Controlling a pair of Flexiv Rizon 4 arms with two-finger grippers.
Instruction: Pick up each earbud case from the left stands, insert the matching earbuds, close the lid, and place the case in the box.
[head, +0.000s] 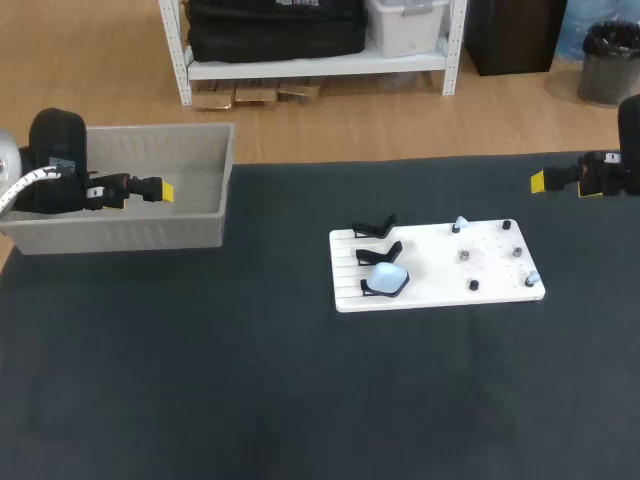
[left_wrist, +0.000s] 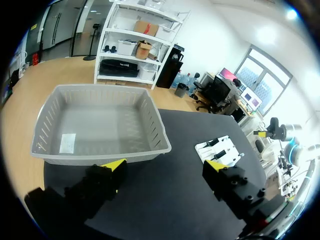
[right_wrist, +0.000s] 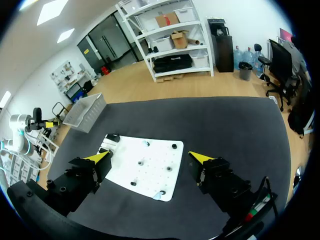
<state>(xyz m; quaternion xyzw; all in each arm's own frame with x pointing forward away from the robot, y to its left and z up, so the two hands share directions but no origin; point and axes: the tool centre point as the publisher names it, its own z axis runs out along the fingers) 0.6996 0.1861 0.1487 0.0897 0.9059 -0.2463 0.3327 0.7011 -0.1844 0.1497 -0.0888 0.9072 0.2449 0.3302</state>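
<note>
Both tools were released and empty: left tool near the grey box, right tool at the bench's right edge. A pale blue earbud case sat on a black stand on the white board.

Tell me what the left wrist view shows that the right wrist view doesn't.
Only the left wrist view: the inside of the grey slotted plastic box, a white label on its floor, beyond the open left pincer. Only the right wrist view: the white pegboard's small pegs and a pale blue earbud at its edge, beyond the open right pincer. Both: the box, the pegboard, its black stands.
</note>
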